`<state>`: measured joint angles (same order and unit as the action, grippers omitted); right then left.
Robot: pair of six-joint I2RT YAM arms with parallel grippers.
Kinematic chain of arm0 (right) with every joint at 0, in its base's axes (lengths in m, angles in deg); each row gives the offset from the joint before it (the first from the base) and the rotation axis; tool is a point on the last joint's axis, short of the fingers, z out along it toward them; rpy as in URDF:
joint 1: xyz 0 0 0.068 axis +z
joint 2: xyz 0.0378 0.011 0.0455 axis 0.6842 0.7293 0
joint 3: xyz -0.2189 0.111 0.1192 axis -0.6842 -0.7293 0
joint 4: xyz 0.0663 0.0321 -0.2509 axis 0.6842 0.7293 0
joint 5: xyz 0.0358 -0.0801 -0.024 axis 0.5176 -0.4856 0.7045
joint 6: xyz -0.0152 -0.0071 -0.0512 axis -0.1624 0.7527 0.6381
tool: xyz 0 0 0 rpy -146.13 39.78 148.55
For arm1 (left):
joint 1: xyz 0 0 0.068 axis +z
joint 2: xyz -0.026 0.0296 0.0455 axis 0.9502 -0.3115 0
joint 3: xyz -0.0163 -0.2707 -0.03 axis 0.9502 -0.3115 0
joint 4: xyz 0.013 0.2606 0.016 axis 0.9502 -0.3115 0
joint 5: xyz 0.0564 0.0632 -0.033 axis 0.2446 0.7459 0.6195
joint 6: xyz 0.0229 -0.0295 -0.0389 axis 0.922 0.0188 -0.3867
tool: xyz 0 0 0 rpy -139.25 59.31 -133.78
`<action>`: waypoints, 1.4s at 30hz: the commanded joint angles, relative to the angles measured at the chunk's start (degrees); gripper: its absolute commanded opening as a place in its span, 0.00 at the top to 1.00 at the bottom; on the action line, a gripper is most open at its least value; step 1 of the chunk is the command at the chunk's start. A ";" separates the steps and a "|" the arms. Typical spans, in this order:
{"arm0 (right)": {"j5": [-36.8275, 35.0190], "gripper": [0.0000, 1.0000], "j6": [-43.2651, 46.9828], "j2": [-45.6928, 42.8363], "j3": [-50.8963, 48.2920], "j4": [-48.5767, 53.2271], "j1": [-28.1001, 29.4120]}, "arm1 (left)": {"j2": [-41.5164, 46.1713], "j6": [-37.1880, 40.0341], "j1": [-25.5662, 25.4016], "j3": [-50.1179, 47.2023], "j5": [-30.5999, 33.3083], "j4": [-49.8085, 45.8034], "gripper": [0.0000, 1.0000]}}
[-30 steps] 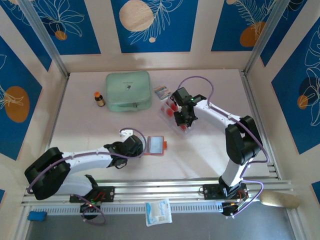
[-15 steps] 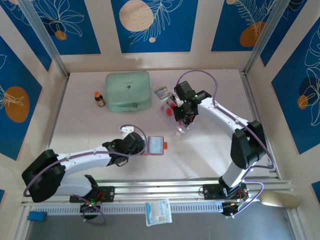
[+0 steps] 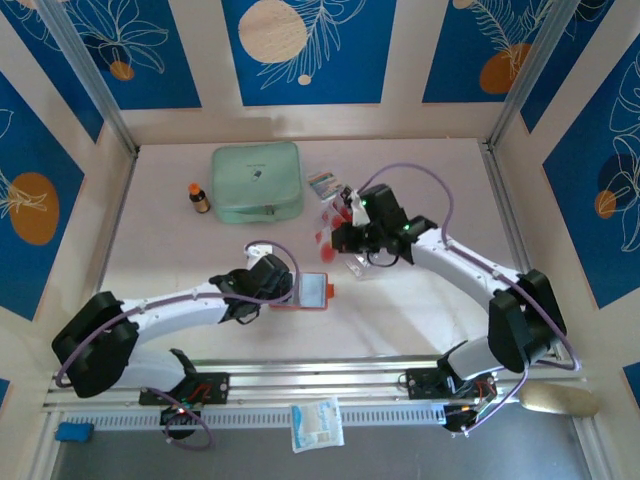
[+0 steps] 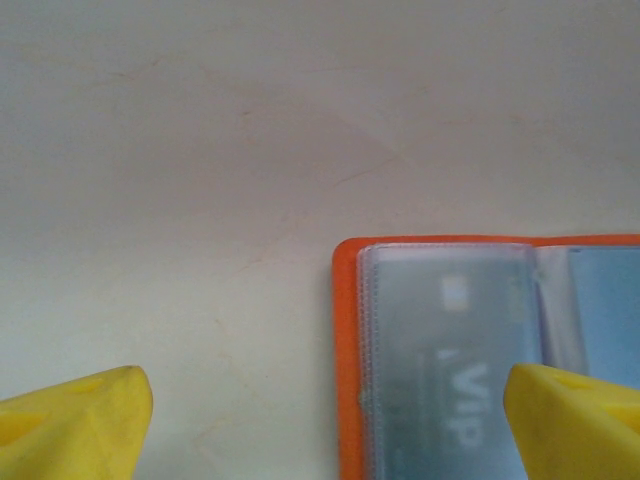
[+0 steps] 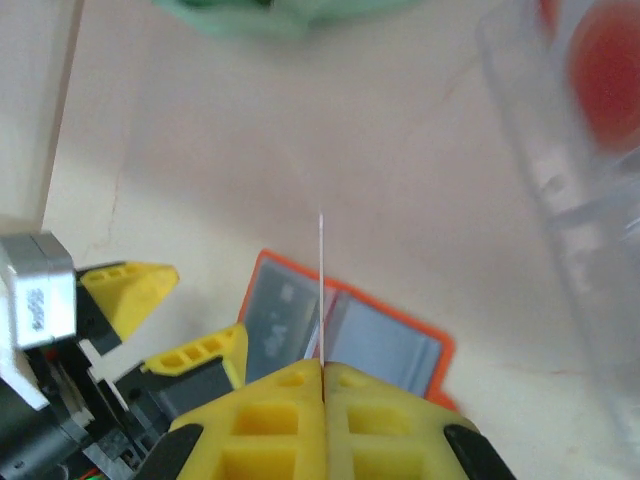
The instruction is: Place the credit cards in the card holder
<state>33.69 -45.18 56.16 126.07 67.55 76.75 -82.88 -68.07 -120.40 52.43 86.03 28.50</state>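
The card holder (image 3: 314, 290) lies open on the table (image 3: 180, 250), a little below the middle of the overhead frame, orange cover down and grey clear sleeves up. In the left wrist view its (image 4: 440, 350) near sleeve shows a pale card printed "VIP".

One card (image 5: 321, 270) is pinched between the closed fingers of the right gripper (image 5: 323, 368). In the right wrist view it stands edge-on as a thin white line, in line with the fold of the holder (image 5: 345, 340) beneath. From above, this gripper (image 3: 340, 240) sits just up and right of the holder.

The left gripper (image 3: 285, 288) is at the holder's left edge with its jaws spread wide and nothing gripped. In its own view one yellow fingertip (image 4: 70, 420) is over bare table at lower left and the other (image 4: 575, 420) overlaps the sleeve at lower right; whether it presses down I cannot tell.

The other cards (image 3: 346, 203), with red circles, sit in a clear tray (image 5: 560, 200) just above the right gripper. Further up the frame are a striped packet (image 3: 323, 183), a mint-green pouch (image 3: 257, 182) and a small brown bottle (image 3: 199, 197).
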 commanded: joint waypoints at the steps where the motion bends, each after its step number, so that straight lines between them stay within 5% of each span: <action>1: 3.04 1.00 -10.75 0.59 -5.19 -16.27 3.67 | -0.82 1.42 0.60 0.08 -0.02 -1.92 0.09; 22: -22.66 1.00 -25.10 5.75 -20.63 -40.03 16.86 | -1.40 -2.23 0.63 -4.52 0.90 -2.98 0.09; 42: -24.97 1.00 -28.61 10.38 -21.65 -45.15 18.44 | -0.73 -3.27 0.65 -6.04 0.60 -2.43 0.10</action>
<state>9.85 -72.70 65.82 105.13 24.20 94.46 -83.62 -70.35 -120.23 47.33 86.08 27.22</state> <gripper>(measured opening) 0.060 0.900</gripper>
